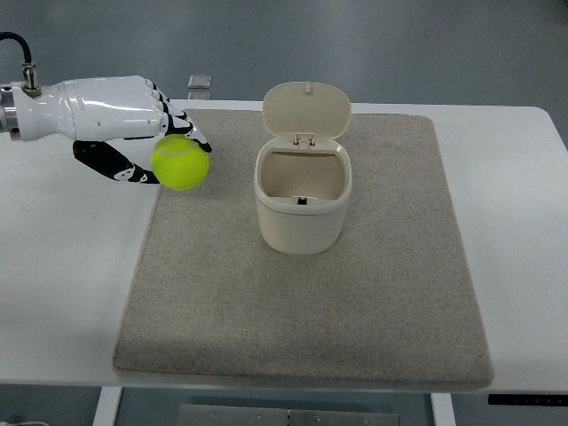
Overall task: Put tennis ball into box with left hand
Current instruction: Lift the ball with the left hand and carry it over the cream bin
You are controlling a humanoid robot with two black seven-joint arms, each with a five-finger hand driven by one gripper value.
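At the left we see our left hand [133,133] gripping the yellow tennis ball [180,161] above the mat's [373,302] left edge. To its right, apart from the ball, the cream box [302,200] stands on the mat, lid [306,111] raised, on the white counter [62,266].

A white table [524,222] is seen filling most of the view, and everything else is placed relative to it. A grey-beige felt mat [355,302] is laid flat on its middle, its near and far edges running roughly parallel to the table's near and far edges, with bare white surface left on either side. A small square metallic object [200,82] is seen at the table's far edge, beyond the mat's far left corner; its nature cannot be told. A grey floor [399,44] is shown beyond the table's far edge. A dark strip [526,399] is fixed under the table's near right corner.
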